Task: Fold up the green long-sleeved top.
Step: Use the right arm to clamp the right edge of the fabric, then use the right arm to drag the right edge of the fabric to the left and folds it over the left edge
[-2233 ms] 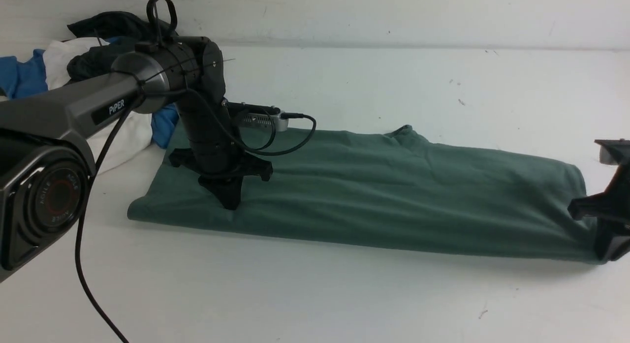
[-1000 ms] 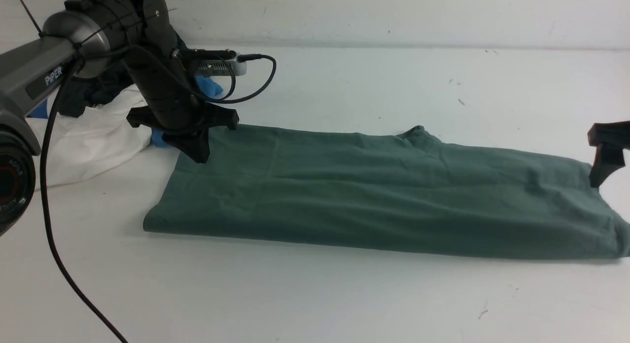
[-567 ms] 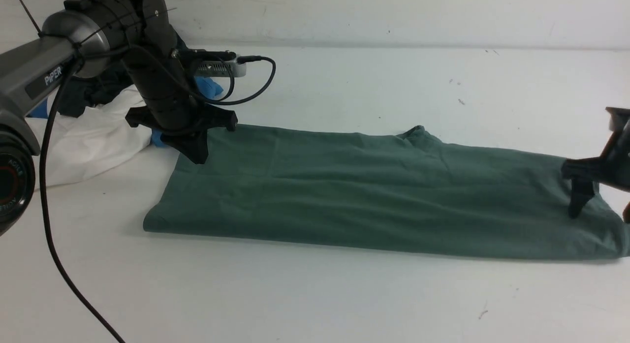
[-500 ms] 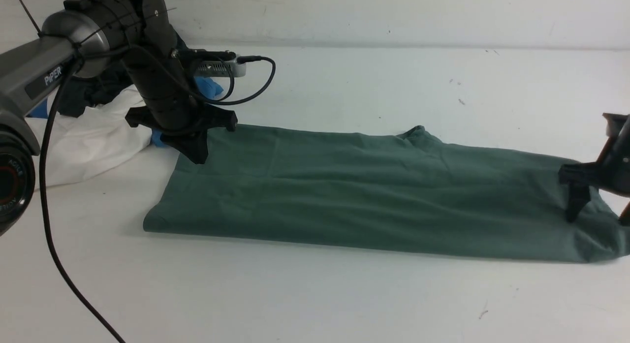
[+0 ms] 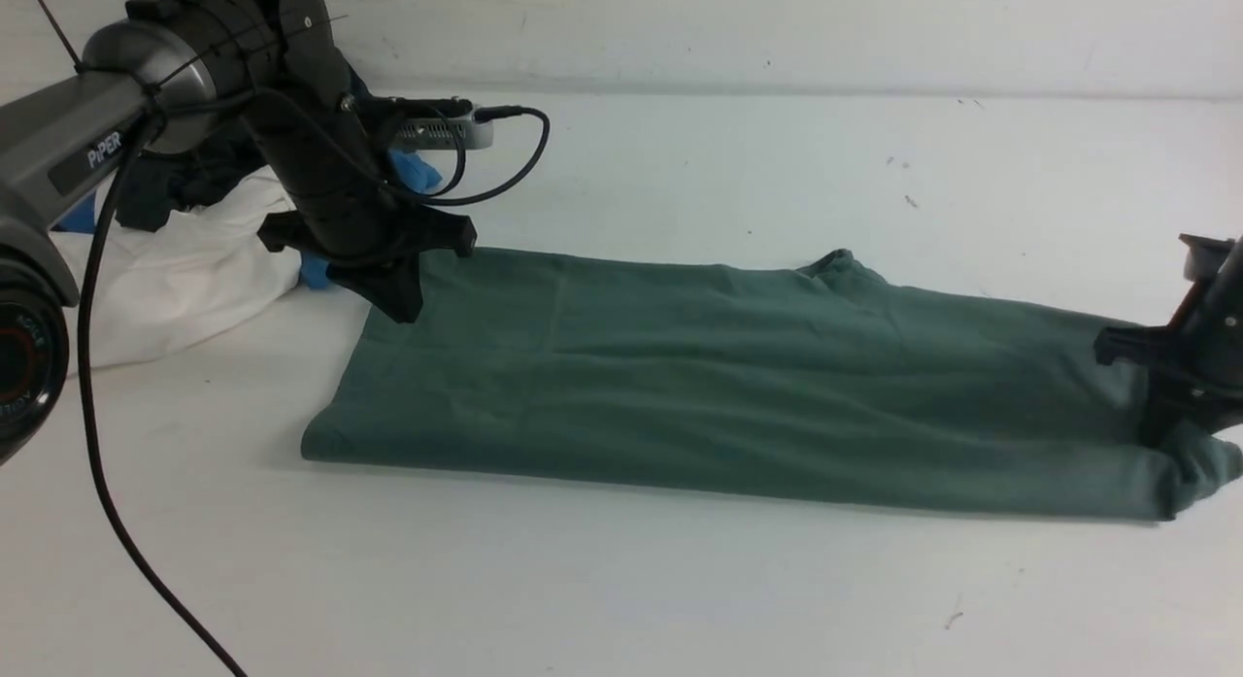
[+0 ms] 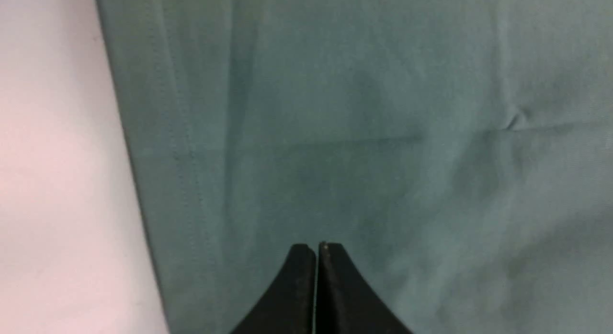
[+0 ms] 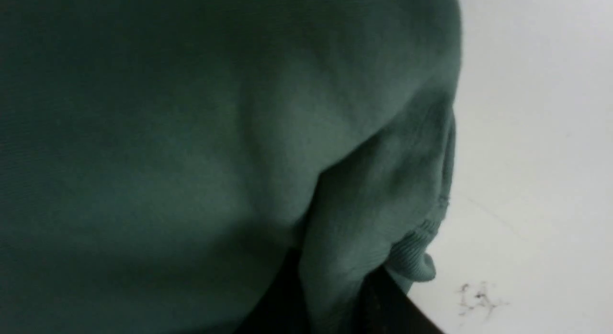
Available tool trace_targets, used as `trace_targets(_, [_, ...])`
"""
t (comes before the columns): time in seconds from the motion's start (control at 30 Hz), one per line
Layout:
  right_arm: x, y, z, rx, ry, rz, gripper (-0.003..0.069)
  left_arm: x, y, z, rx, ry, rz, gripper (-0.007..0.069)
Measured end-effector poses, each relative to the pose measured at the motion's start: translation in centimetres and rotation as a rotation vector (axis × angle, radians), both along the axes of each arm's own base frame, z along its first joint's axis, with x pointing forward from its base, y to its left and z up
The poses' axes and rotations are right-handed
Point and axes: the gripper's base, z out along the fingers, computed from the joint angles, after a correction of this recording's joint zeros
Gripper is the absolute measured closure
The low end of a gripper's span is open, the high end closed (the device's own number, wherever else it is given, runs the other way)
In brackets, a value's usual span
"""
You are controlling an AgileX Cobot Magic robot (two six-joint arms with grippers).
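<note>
Right wrist view: green top point(image 7: 191, 156) between tool point(image 7: 330, 281) fingers.

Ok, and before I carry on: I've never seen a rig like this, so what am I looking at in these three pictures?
The machine has two arms, each ending in a tool with two fingers. The wide picture comes from a camera between the arms, looking forward; the other two come from cameras on the wrists.

A green top lies folded into a long strip on a white table, one end bunched. Beyond its left end is a pile of white cloth, blue cloth and dark cloth.

The left tool is shut with nothing between its fingers, above the top. The right tool has a fold of the bunched end pinched between its fingers.
</note>
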Motion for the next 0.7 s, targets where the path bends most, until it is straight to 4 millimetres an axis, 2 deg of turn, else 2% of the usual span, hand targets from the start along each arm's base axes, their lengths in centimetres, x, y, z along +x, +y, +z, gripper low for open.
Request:
trace_targets(0.1, [-0.6, -1.6, 0.4, -0.043, 0.016, -0.045, 0.0589, -0.1, 0.6, 0.8, 0.009, -0.018, 0.014, 0.0629])
trace_targets(0.17, [-1.4, -3.4, 1.7, -0.112, 0.009, -0.082, 0.0589, -0.2, 1.8, 1.9, 0.018, -0.044, 0.037, 0.0629])
trace_targets(0.2, [-1.4, -3.6, 1.9, -0.119, 0.007, -0.086, 0.0589, -0.2, 1.8, 2.0, 0.017, -0.046, 0.037, 0.0629])
trace_targets(0.27, [-1.9, -4.6, 4.1, -0.186, -0.025, -0.110, 0.0589, -0.6, 2.7, 3.6, 0.021, -0.080, 0.055, 0.0629])
trace_targets(0.3, [-1.8, -4.8, 6.0, -0.217, -0.067, -0.117, 0.0589, -0.8, 3.0, 4.5, 0.020, -0.098, 0.061, 0.0629])
trace_targets(0.37, [-1.4, -4.6, 7.8, -0.228, -0.121, -0.118, 0.0589, -1.1, 3.1, 5.3, 0.018, -0.115, 0.065, 0.0629])
trace_targets(0.4, [-1.0, -4.1, 9.4, -0.233, -0.171, -0.112, 0.0589, -1.3, 3.1, 5.9, 0.016, -0.127, 0.066, 0.0629])
trace_targets(0.43, [-0.9, -4.0, 9.6, -0.233, -0.178, -0.110, 0.0589, -1.4, 3.1, 6.1, 0.016, -0.132, 0.066, 0.0629])
trace_targets(0.5, [0.4, -1.5, 13.3, -0.218, -0.306, -0.072, 0.0589, -1.8, 3.1, 7.2, 0.012, -0.156, 0.067, 0.0629])
trace_targets(0.53, [0.5, -1.3, 13.4, -0.215, -0.313, -0.068, 0.0589, -1.9, 3.1, 7.3, 0.012, -0.157, 0.067, 0.0629])
trace_targets(0.57, [0.8, -0.3, 14.4, -0.202, -0.344, -0.053, 0.0589, -2.0, 3.1, 7.6, 0.011, -0.164, 0.067, 0.0629])
trace_targets(0.6, [1.3, 2.1, 16.1, -0.177, -0.406, -0.009, 0.0589, -2.2, 3.1, 8.1, 0.005, -0.173, 0.067, 0.0629])
trace_targets(0.63, [1.5, 3.5, 17.0, -0.162, -0.436, 0.018, 0.0589, -2.3, 3.1, 8.3, 0.003, -0.178, 0.067, 0.0629])
trace_targets(0.67, [1.8, 5.8, 18.0, -0.135, -0.474, 0.061, 0.0589, -2.4, 3.1, 8.5, -0.002, -0.182, 0.067, 0.0629])
trace_targets(0.7, [1.9, 7.1, 18.4, -0.119, -0.490, 0.081, 0.0589, -2.4, 3.1, 8.6, -0.006, -0.184, 0.067, 0.0629])
